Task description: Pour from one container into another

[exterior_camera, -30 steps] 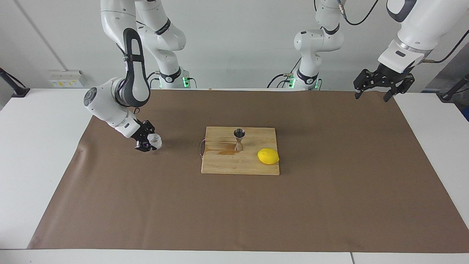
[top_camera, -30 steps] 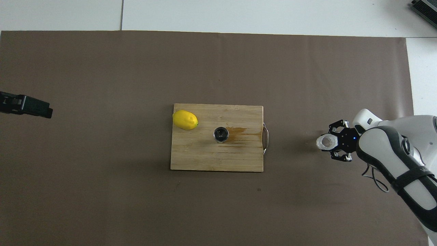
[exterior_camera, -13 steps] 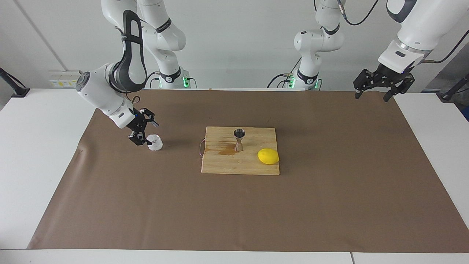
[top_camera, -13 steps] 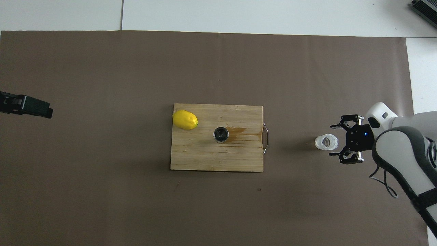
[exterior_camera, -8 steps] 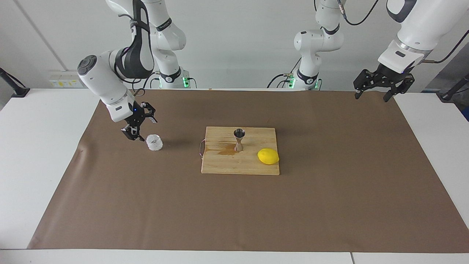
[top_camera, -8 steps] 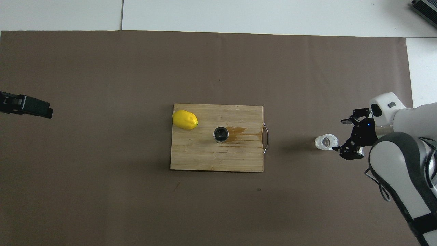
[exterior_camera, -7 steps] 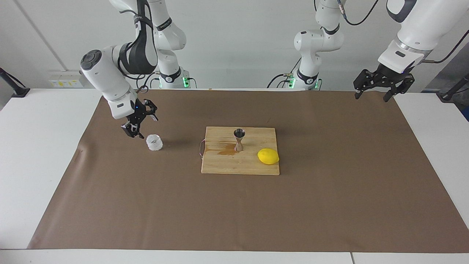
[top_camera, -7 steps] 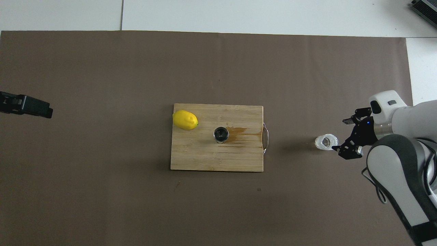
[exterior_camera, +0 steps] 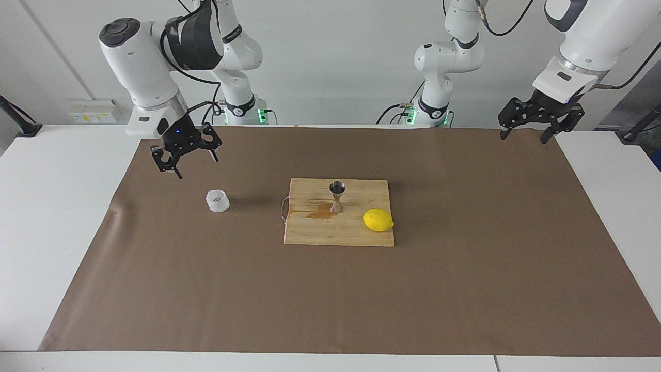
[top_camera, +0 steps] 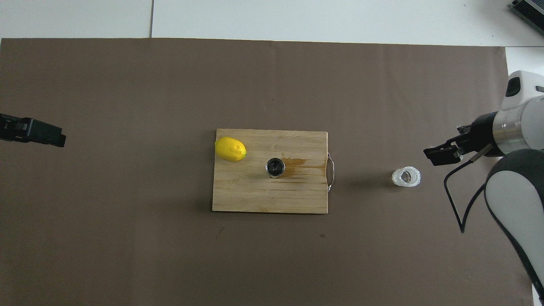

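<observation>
On the brown paper toward the right arm's end of the counter, you have the small clear faceted cup (exterior_camera: 217, 200) standing upright, apart from the wooden cutting board (exterior_camera: 315, 232). Your right gripper (exterior_camera: 185, 155) hangs over the paper near the cup, jaws spread wide and holding nothing. At the board's middle stands the shiny steel hourglass jigger (exterior_camera: 337, 196), a wet stain beside it and a yellow lemon (exterior_camera: 378, 220) close by. Your left gripper (exterior_camera: 532, 125) waits over the counter's corner, jaws wide, empty
</observation>
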`<state>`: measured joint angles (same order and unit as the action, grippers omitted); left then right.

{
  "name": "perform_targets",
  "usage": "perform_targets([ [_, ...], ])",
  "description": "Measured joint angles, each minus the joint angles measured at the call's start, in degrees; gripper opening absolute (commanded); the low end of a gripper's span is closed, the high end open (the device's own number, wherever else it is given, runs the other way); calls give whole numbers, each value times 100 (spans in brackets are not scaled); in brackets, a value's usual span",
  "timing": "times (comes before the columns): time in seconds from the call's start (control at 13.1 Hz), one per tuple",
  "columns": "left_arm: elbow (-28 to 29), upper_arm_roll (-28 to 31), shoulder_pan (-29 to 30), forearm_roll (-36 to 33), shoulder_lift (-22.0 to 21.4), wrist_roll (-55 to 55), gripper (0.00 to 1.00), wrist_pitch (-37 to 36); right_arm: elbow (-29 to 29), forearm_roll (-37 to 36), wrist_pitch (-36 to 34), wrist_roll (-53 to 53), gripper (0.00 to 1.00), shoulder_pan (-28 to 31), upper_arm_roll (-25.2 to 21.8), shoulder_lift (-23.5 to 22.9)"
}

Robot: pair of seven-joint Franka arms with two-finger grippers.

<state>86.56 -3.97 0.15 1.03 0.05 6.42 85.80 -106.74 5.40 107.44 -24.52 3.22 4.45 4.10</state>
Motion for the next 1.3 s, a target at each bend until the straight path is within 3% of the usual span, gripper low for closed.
perform_targets([
  [0.54,0,0,0,0,0,0,100,2,930,-507,-918,3067,100,-5,7,-4],
  [0.77,0,0,0,0,0,-1,100,4,1226,-540,-1235,3309,100,-7,12,-16],
  [1.3,0,0,0,2,0,-19,100,5,1246,-540,-1524,3317,100,-7,21,-105],
])
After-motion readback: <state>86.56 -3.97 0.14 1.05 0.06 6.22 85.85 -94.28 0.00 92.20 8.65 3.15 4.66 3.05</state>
